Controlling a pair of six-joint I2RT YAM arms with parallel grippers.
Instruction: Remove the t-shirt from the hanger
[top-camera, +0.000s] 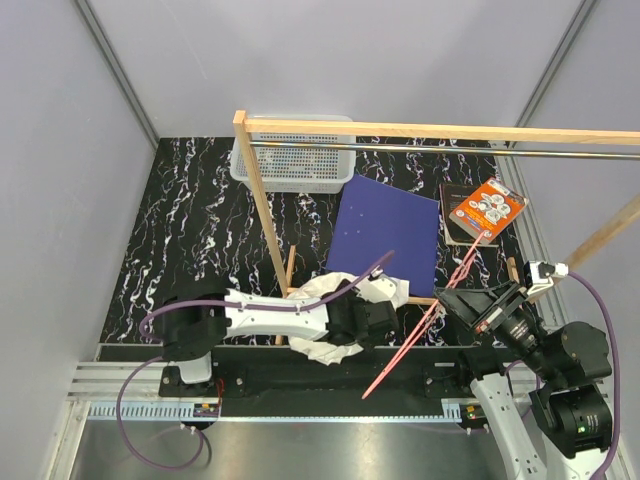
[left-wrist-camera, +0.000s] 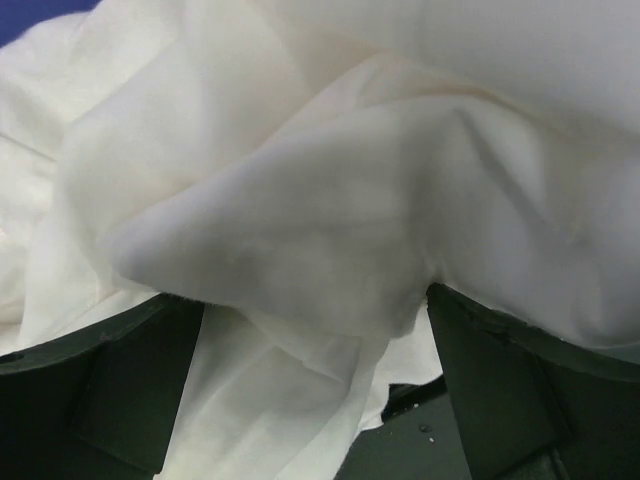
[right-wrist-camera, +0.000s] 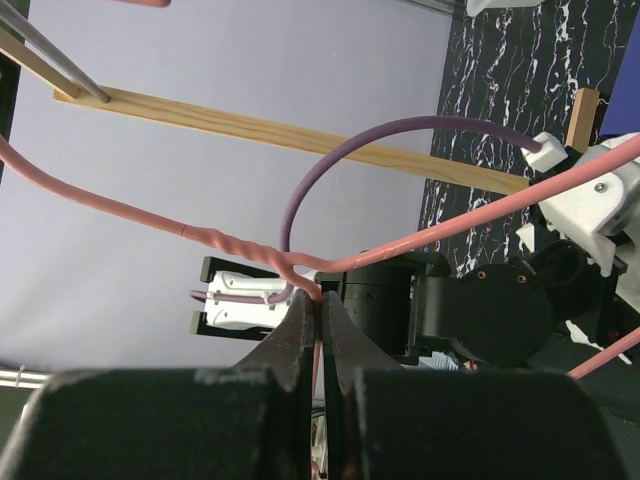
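On the left, our left arm (top-camera: 265, 315) reaches across the near edge of the black marbled table (top-camera: 200, 230) to the t-shirt (top-camera: 322, 350). The t-shirt lies in a crumpled white heap on the table at the foot of the wooden rack frame (top-camera: 262, 210), bunched around the arm's wrist. In the left wrist view the left gripper (left-wrist-camera: 312, 330) stands with its jaws spread wide. White cloth sags into the gap and lies beyond both dark fingers (left-wrist-camera: 100, 390), but nothing is pinched.

Behind the heap a white basket (top-camera: 295, 160) sits at the back of the table, under the metal rail (top-camera: 450, 151) of the rack. Just behind the t-shirt a dark-blue sheet (top-camera: 385, 235) lies flat, its near corner touching the cloth.

Further right, the pink hanger (top-camera: 400, 352) slants from the back right down toward the near edge. It appears clear of the t-shirt, though the left arm hides part of that gap. The right gripper (right-wrist-camera: 320, 325) has its jaws pressed together on the hanger's wire, just beside the twisted neck below the hook.

At the far right, behind the right arm, an orange booklet (top-camera: 490, 207) rests on a dark notebook (top-camera: 458, 228)
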